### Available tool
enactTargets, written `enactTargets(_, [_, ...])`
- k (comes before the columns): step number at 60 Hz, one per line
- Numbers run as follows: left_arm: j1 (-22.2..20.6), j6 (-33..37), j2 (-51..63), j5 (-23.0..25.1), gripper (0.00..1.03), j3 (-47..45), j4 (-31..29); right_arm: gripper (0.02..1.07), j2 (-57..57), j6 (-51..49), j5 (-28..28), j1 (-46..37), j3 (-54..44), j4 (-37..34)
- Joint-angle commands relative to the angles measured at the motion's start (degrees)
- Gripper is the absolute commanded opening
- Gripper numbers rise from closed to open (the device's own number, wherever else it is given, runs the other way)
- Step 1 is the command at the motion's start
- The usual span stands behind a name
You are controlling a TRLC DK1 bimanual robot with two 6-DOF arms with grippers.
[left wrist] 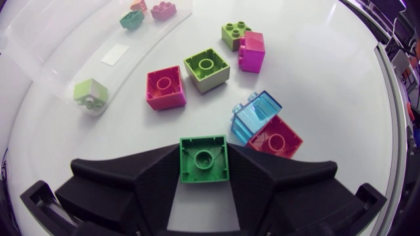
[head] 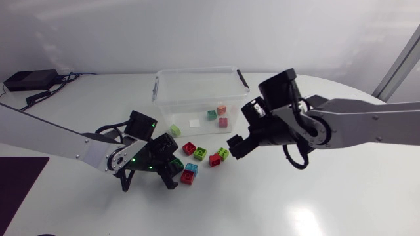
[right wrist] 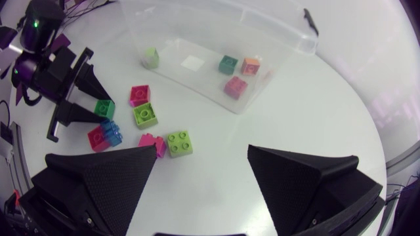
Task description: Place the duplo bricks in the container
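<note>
Green brick (left wrist: 204,157) is pinched betw. left gripper (left wrist: 204,167) fingers, low by the table, near container (left wrist: 59,65). Hard plastic, light, smooth sides, prob. slips if grip is slack. Flat sides are the best hold, as now. Blue brick (left wrist: 256,115) & red brick (left wrist: 275,137) just beside, pink brick (left wrist: 165,87) ahead. Right gripper (right wrist: 200,170) spread wide, empty, lime brick (right wrist: 179,143) ahead of it.

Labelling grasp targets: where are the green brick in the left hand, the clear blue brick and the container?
green brick (left wrist: 204,159), left wrist view, top face.
clear blue brick (left wrist: 257,117), left wrist view, upper face.
container (head: 190,98), head view, bare floor.
</note>
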Motion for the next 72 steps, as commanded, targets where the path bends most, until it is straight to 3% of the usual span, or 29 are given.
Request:
enactTargets(1, [-0.2,0.4,0.9,0.8,0.18,0.1,0.6,1.02,4.2,-1.6,-0.6,0.7,-1.8,1.7])
enactTargets(12, [0.8,0.8,-5.4,1.1,0.16,-3.7,-0.6,1.02,10.3,-3.3,-1.1,0.7,-0.1,3.4])
enactTargets(34, [7.1,2.0,-29.6,3.2,0.16,-3.4,-13.8,1.02,18.1,-5.0,-1.1,0.2,4.4,5.6])
enactTargets(45, [8.6,-0.5,-32.2,3.2,0.16,2.3,-14.2,1.02,21.5,-6.2,-0.7,0.1,7.0,6.2])
enactTargets(52, [9.0,-3.8,-30.5,3.2,0.17,5.8,-10.4,1.01,23.3,-7.1,-0.6,0.1,8.5,6.0])
enactTargets(58, [8.9,-6.7,-27.2,2.9,0.17,9.2,-7.4,0.87,23.8,-7.7,-0.6,0.4,9.0,5.9])
enactTargets(68, [8.6,-12.6,-18.5,0.3,0.18,15.1,-1.2,0.41,23.7,-8.2,-0.7,1.3,7.7,5.9])
enactTargets(72, [7.9,-13.6,-15.0,-1.3,0.18,17.6,-0.1,0.35,22.5,-8.6,-0.7,1.3,6.3,6.0])
